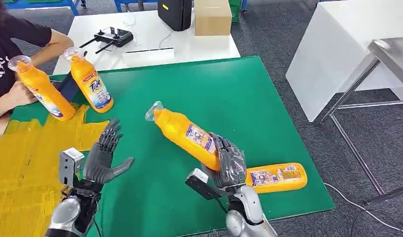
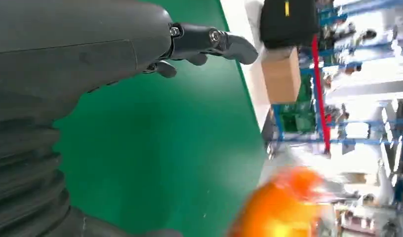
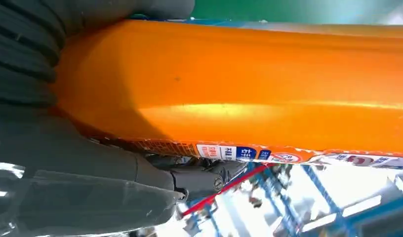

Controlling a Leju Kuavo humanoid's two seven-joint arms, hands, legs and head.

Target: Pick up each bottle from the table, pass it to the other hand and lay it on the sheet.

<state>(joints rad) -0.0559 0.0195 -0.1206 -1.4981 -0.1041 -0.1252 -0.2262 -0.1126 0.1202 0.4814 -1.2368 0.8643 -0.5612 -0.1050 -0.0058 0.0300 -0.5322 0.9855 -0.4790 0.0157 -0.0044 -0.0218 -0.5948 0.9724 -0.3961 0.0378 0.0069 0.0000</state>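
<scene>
While right hand grips bottle – base hidden, left hand spread.

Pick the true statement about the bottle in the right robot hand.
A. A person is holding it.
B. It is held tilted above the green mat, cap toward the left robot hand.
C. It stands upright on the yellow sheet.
B: the right robot hand grips the bottle by its base, tilted over the green mat, its cap pointing toward the open left robot hand.

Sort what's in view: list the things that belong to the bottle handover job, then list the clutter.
Job:
held bottle, gripped by the right hand
lying bottle on the green mat
two bottles by the person
yellow sheet
left hand, held apart

Clutter:
cardboard box
remote controller
black case
</scene>
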